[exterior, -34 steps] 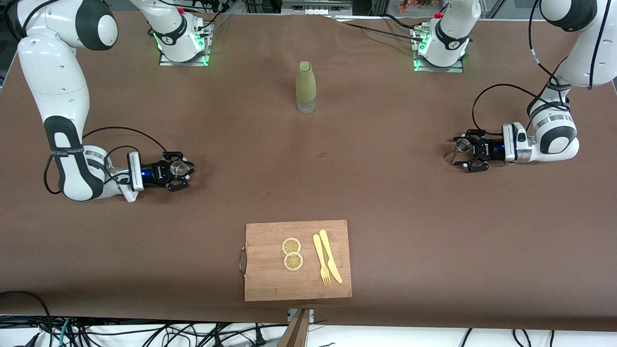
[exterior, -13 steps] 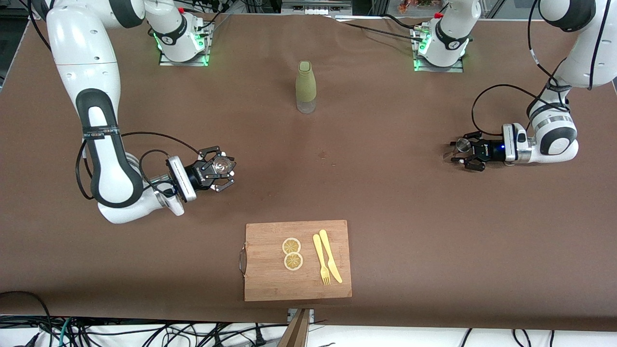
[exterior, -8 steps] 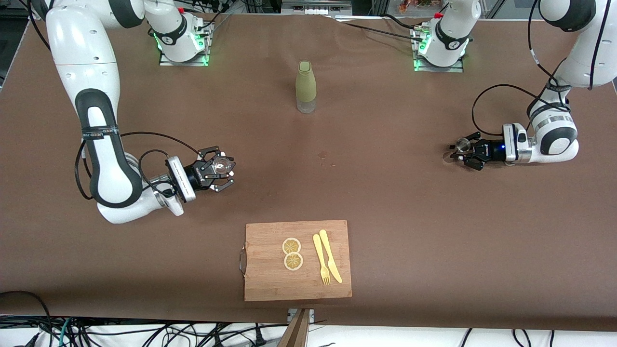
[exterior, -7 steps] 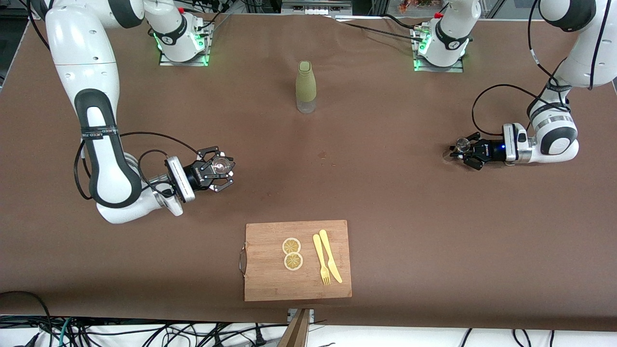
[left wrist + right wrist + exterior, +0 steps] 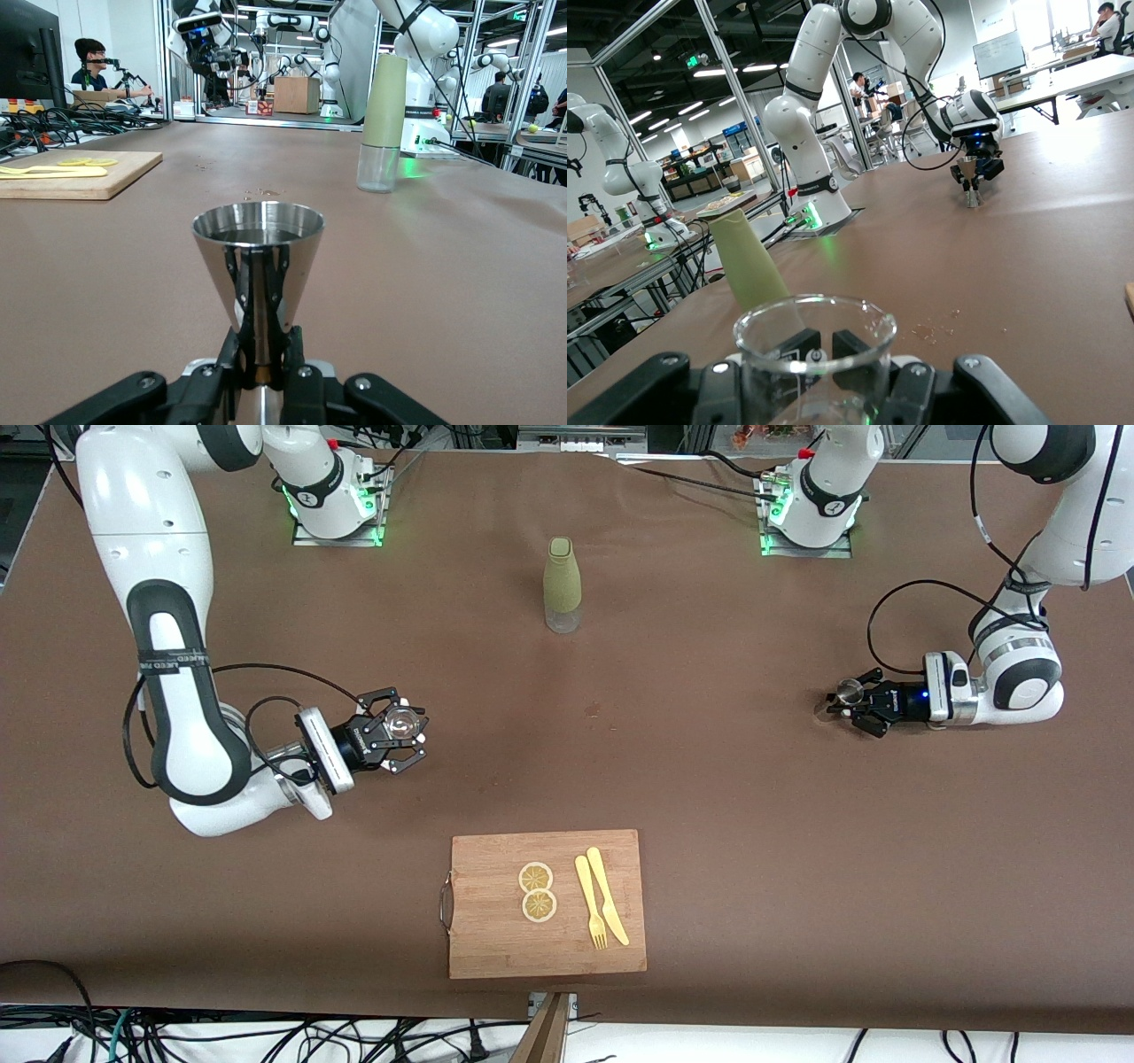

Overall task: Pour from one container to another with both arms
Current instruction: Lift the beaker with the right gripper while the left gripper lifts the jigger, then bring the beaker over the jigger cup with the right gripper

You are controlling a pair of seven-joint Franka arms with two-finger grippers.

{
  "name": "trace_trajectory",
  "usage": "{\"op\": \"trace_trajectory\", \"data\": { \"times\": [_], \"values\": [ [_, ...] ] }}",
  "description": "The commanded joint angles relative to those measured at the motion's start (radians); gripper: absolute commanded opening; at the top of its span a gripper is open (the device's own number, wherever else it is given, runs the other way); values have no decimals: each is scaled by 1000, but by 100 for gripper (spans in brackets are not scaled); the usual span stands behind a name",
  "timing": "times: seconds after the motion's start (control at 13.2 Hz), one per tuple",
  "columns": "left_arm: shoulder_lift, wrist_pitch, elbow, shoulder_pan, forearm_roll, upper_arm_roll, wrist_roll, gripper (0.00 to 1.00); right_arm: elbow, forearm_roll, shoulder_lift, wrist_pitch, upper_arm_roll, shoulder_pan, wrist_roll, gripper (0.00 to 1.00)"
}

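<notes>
- Left gripper (image 5: 840,706): we see its jaws closed on the narrow waist of a steel jigger (image 5: 258,266), which stands upright near the left arm's end of the worktop (image 5: 709,779); whether it has left the surface we cannot tell.
- Right gripper (image 5: 396,737): its jaws are closed on a clear glass beaker (image 5: 813,359), held upright above the worktop toward the right arm's end.
- The two vessels are well apart, with bare worktop between them.
- A green bottle (image 5: 562,584) stands upright between the two arm bases, untouched.
- A cutting board (image 5: 478,939) lies nearest the front camera, bearing two lemon slices (image 5: 536,891), a fork (image 5: 590,903) and a knife (image 5: 608,895).
- Progress: we judge both grasps made, so the pick-up stage is done. What is left is to bring jigger and beaker together over the middle, tip one into the other, and set them down. No pouring is visible yet, and we cannot tell whether either vessel holds liquid.
</notes>
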Motion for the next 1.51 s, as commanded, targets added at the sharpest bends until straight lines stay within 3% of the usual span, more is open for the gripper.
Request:
{"op": "trace_trajectory", "data": {
  "times": [0.0, 0.3, 0.6, 0.91, 1.13, 1.44],
  "values": [
    [-15, -32, -3, -5, -40, 10, 168, 0, -7, -75, -60, 4, -2, 43, 56, 12],
    [-47, -6, 47, -52, -86, -68, 1, 0, -5, -95, -90, 105, -1, 127, 204, 12],
    [-72, 144, 90, -152, -178, -171, -135, 0, -2, -92, -98, 191, 4, 196, 333, 12],
    [-84, 267, 89, -254, -403, -251, -161, 0, 60, -121, -98, 243, -1, 270, 475, 12],
    [-87, 331, 77, -368, -557, -254, -173, 0, 73, -151, -100, 300, -4, 325, 556, 12],
    [-138, 429, -14, -508, -784, -251, -98, 0, 76, -194, -100, 366, -4, 384, 648, 12]
  ]
}}
